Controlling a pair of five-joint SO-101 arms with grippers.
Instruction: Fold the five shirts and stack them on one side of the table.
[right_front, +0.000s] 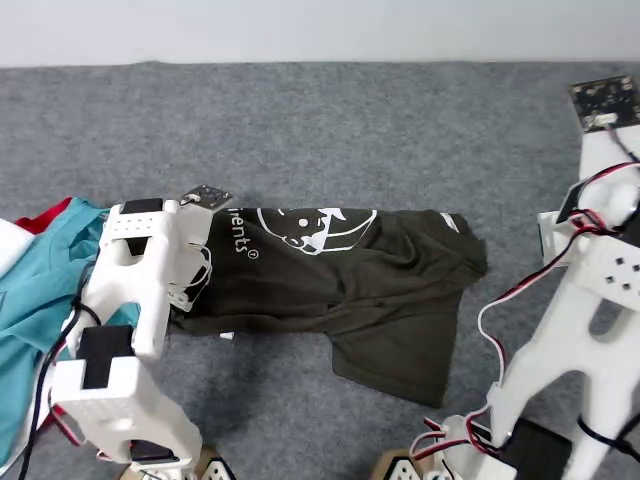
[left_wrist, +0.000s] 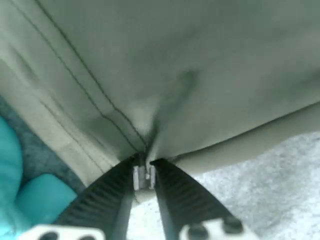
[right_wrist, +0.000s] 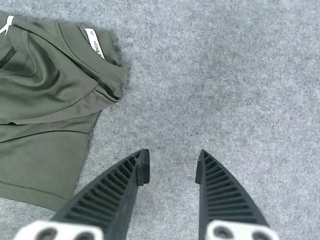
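A dark olive shirt (right_front: 340, 270) with a white print lies crumpled across the middle of the grey carpeted table. Its hem (left_wrist: 200, 75) is pinched between the black fingers of my left gripper (left_wrist: 145, 167), which is shut on the cloth at the shirt's left edge. In the high view the left arm (right_front: 140, 270) covers that edge. My right gripper (right_wrist: 171, 167) hangs open above bare carpet, just off the shirt's collar end (right_wrist: 45, 90), where a white neck label (right_wrist: 95, 42) shows. Nothing is between its fingers.
A teal shirt (right_front: 40, 290) lies bunched at the table's left edge, with red cloth (right_front: 50, 215) and white cloth (right_front: 10, 245) beside it. The teal shirt (left_wrist: 30, 200) also lies close to my left gripper. The right arm (right_front: 590, 300) stands along the right edge.
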